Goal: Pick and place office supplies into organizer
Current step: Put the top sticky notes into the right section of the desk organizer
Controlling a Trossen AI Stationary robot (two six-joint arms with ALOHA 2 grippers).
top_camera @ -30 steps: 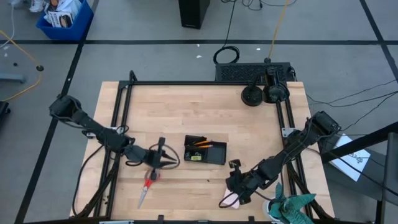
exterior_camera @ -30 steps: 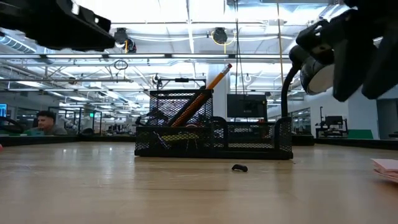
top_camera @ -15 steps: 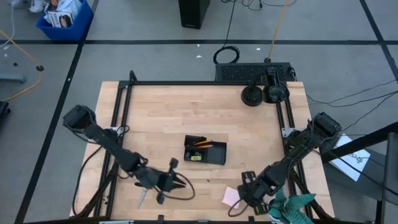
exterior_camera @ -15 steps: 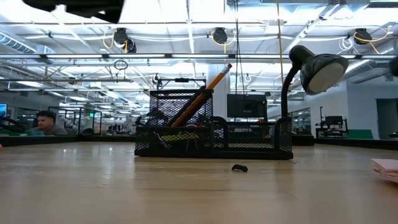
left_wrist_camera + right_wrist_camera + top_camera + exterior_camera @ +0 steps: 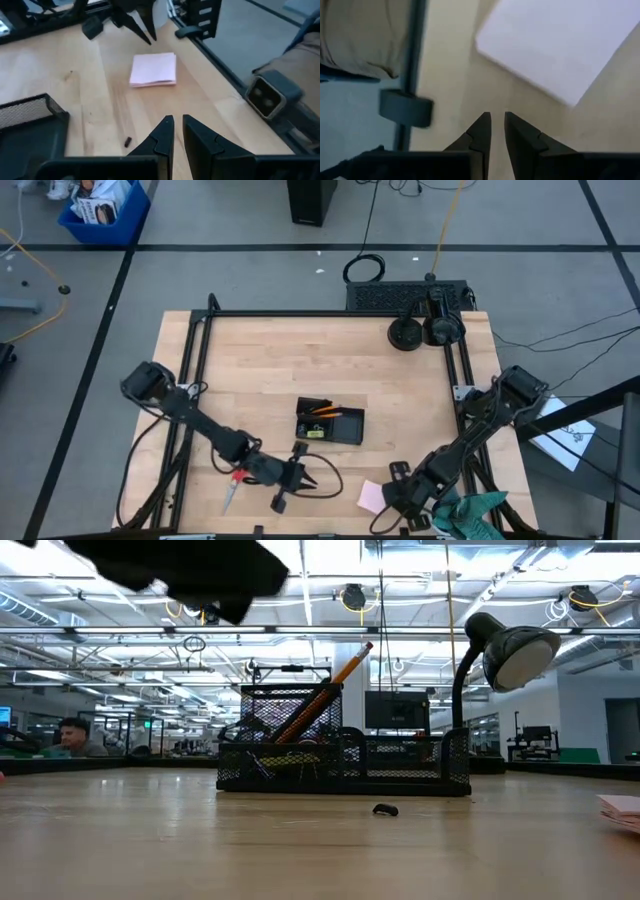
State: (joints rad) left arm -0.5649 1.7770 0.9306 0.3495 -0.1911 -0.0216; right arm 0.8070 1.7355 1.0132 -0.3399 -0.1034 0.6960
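Note:
The organizer (image 5: 330, 423), a black mesh tray with an orange pencil (image 5: 335, 690) leaning out of it, stands mid-table. The pink sticky-note pad (image 5: 372, 497) lies flat near the front edge, and a tiny black binder clip (image 5: 385, 809) lies in front of the organizer. The red-handled scissors (image 5: 232, 490) lie flat at the near left. My left gripper (image 5: 310, 479) hovers shut between scissors and pad, pointing toward the pad (image 5: 154, 69). My right gripper (image 5: 392, 500) is shut just right of the pad (image 5: 560, 45), pointing steeply down, with nothing between its fingers.
A black desk lamp (image 5: 425, 330) stands at the far right corner. A teal cloth (image 5: 480, 510) lies at the near right corner beside my right arm. The table's dark frame rail (image 5: 220, 60) runs just past the pad. Bare wood lies between the organizer and the far edge.
My left gripper has travelled toward the table's near right, from beside the scissors' handles past them toward the pad, staying well above the table. My right gripper has drawn back off the pink pad toward the right edge, sinking and tipping more steeply down; the pad lies uncovered where it was.

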